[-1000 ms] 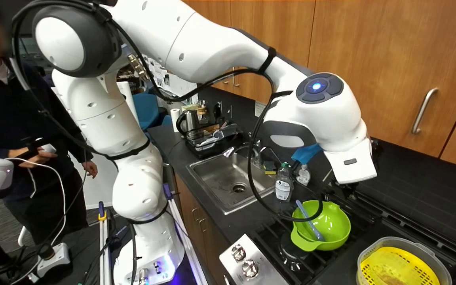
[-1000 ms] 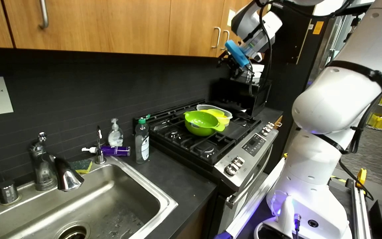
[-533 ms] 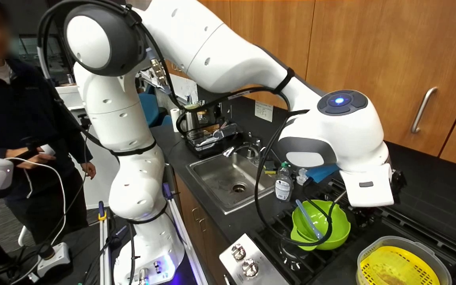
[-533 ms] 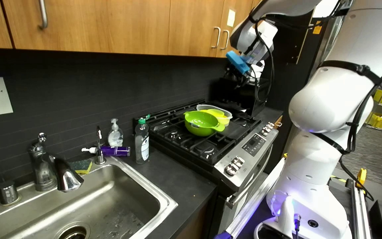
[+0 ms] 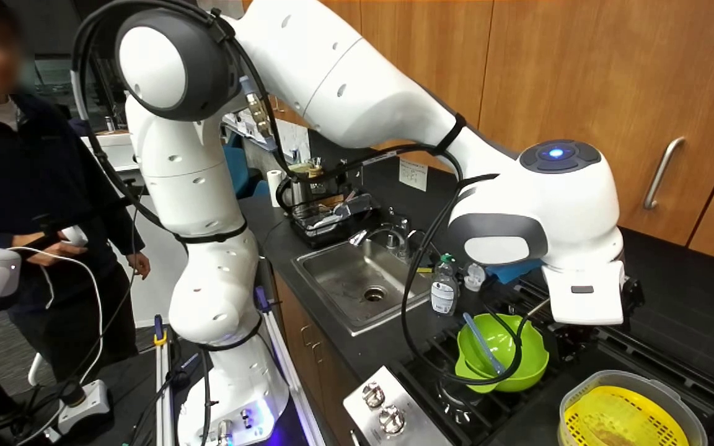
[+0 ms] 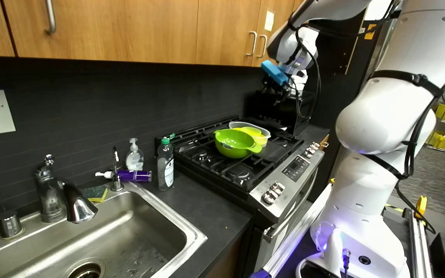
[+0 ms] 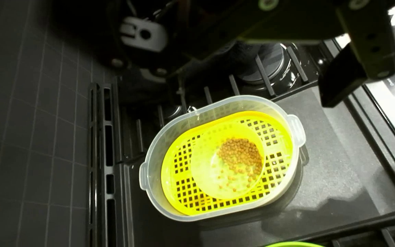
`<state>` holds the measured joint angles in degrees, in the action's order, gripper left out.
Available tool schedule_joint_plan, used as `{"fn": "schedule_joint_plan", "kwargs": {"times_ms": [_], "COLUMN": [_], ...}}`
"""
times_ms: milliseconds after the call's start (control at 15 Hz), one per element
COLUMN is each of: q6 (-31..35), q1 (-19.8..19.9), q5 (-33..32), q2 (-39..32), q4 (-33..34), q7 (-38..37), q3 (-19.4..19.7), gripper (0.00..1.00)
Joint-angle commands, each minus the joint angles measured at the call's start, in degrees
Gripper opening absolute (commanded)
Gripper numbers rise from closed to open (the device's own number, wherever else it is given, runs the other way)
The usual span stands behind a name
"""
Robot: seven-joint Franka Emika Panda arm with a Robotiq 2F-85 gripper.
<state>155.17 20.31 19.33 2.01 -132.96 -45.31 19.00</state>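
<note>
Gripper (image 7: 242,84) is wide, jaws well apart at top of wrist view, hanging above the stove (image 7: 341,161). Clear oval container (image 7: 218,111) sits mid-frame there, on the stove, with a yellow strainer (image 7: 183,174) and small brown pieces (image 7: 242,156) inside. In an exterior view it's lower right; green bowl (image 5: 532,353) with blue utensil (image 5: 484,344) is to its upper left.

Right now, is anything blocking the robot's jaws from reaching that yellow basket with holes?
Nothing visible from above: the jaws stand open, with no object between them and the yellow basket. The clear tub around it might hinder a sideways approach, and the green bowl stands off to one side.
</note>
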Motion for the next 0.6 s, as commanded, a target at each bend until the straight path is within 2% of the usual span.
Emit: {"fn": "schedule_joint_plan", "kwargs": {"times_ms": [0, 267, 533], "q6": [-5.13, -9.46, -10.79], "q1": [-0.23, -0.31, -0.52], "q5": [-0.36, 0.25, 0.76], "q2": [-0.78, -2.78, -6.53], "q4": [2.16, 5.06, 9.11], "q7": [-1.93, -2.25, -3.07], "q3": [-0.01, 0.14, 0.12], "gripper": [1.0, 1.0, 1.0]}}
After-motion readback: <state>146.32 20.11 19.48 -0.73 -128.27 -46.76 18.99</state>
